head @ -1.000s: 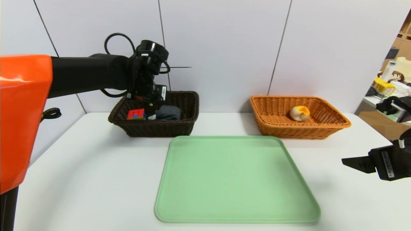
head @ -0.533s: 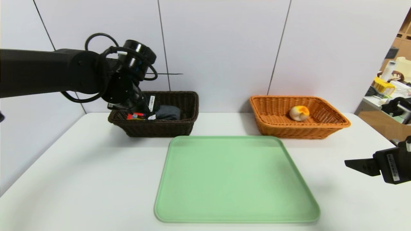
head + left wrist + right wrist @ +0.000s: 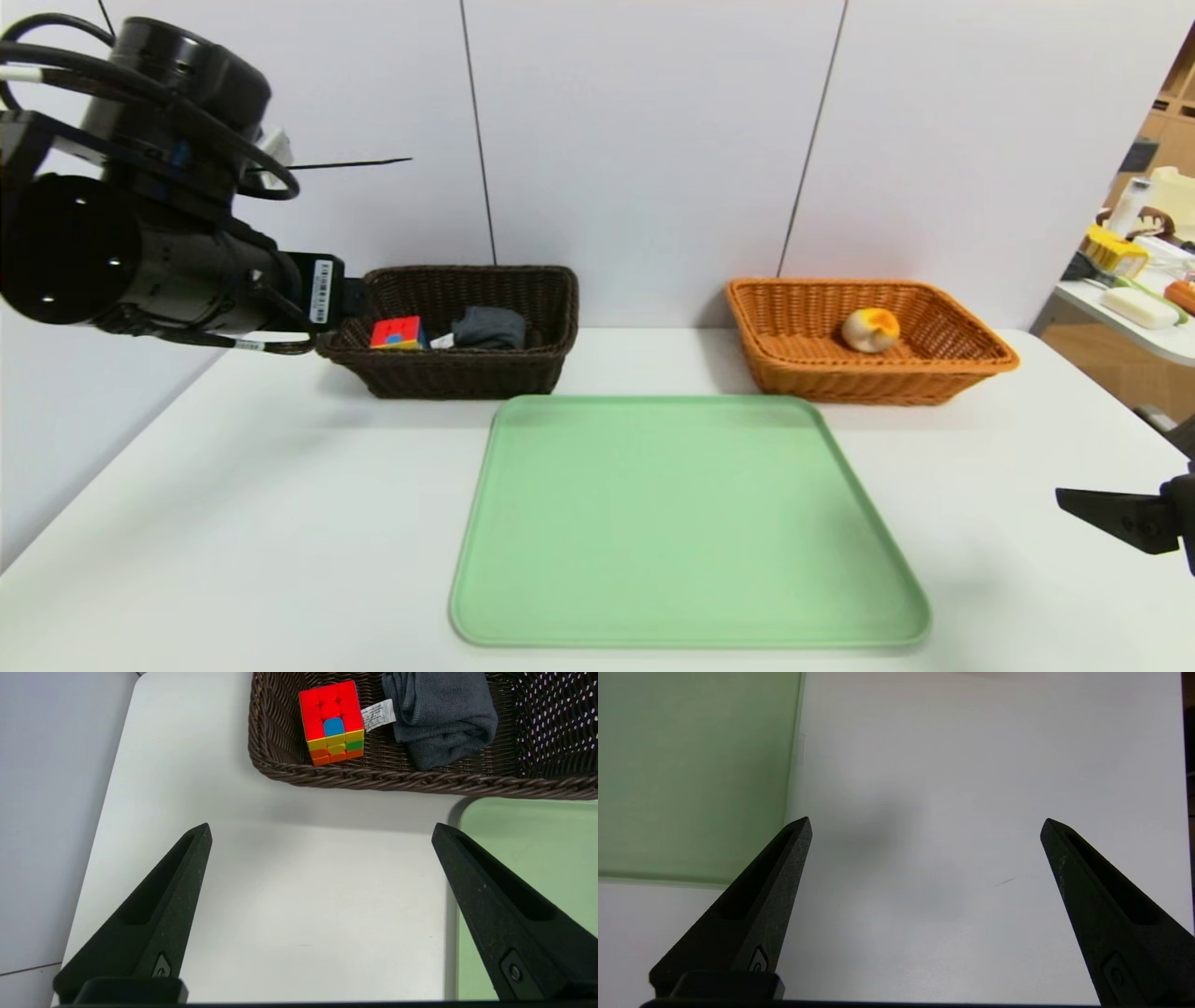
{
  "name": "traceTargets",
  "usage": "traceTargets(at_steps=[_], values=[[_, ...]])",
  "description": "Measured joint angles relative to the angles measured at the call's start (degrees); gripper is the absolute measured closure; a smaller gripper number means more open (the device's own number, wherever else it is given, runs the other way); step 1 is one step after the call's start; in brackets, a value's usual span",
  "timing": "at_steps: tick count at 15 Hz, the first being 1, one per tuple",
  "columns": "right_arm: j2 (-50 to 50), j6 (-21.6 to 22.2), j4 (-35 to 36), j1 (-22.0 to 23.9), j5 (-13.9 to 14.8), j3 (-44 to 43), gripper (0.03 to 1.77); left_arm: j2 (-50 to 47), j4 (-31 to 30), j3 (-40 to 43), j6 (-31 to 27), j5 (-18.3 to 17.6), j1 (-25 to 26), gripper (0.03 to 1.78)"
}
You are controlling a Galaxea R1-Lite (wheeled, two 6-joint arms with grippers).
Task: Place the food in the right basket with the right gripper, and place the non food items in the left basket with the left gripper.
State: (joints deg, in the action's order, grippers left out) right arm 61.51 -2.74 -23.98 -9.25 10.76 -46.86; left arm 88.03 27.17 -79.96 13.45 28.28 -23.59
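You have a pale green tray [image 3: 691, 523] on a white table [image 3: 233, 523]. Behind the tray, toward its left corner, stands a dark brown woven basket [image 3: 467, 373] holding a cube [image 3: 397, 332] with a mostly red face, one blue square, and yellow, orange and green squares below, next to a dark grey cloth [image 3: 490, 327] with a white label. Behind the tray's right corner sits an orange woven basket [image 3: 868, 378] containing a cream and yellow-orange food piece [image 3: 871, 329]. Both grippers' fingers [image 3: 154, 924] are matte black.
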Motion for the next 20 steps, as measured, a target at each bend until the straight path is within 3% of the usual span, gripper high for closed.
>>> traceTargets(at_steps=[7,12,20], values=[[-6.58,-0.1,-0.24,1.87,-0.02,1.48,0.1,-14.1,-3.94,15.3,-0.05,-0.45,4.46,0.12],[-10.78,-0.63,0.06,3.5,-0.11,2.66,0.1,-24.77,-5.68,23.6,-0.46,-3.23,9.59,0.12],[-20.0,-2.82,-0.44,6.28,-0.85,6.21,0.1,-37.38,-5.75,36.0,-1.07,-3.34,11.63,0.12]])
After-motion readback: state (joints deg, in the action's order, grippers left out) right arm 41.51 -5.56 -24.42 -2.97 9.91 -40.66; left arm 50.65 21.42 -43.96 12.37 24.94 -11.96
